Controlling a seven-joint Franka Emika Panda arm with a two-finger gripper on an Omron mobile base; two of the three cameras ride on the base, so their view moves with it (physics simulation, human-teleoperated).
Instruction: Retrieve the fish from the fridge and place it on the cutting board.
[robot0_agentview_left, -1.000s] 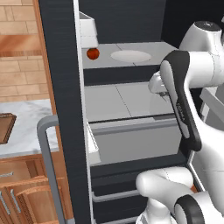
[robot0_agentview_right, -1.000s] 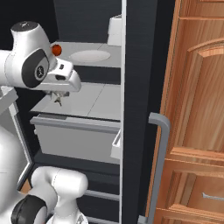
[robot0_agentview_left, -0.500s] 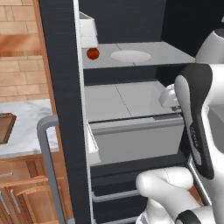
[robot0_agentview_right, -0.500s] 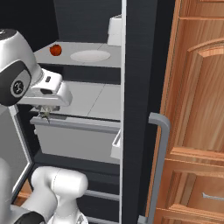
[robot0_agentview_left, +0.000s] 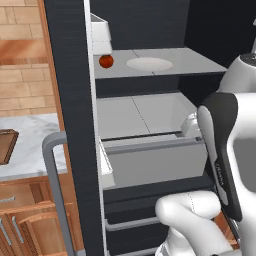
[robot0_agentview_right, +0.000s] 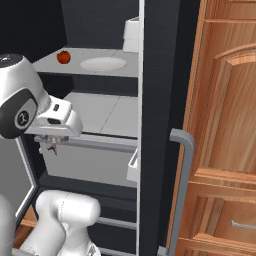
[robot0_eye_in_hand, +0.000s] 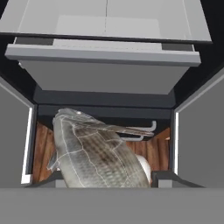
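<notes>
The fridge stands open, its dark door edge and grey bar handle rising at the left of the left base view and down the middle of the right base view. Beside the door in the right base view, wooden cupboards close off that side.

Inside, the upper light grey shelf carries a white plate near its middle and a red round fruit well apart toward the door side, and a white bin sits on the inside of the fridge door. Below, a grey drawer is pulled forward, its front lip jutting past the shelf edge; what lies in it cannot be told.

In the right base view, the gripper hangs in front of the drawer's front face, in the open space outside the compartment. The fish fills the lower middle of the hand view, grey and scaled, a thin fin trailing to one side, and sits pinched between the fingertips, which it hides.

At the far left of the left base view, the cutting board shows as a brown corner on a pale marble tabletop, well apart from the fridge interior.
</notes>
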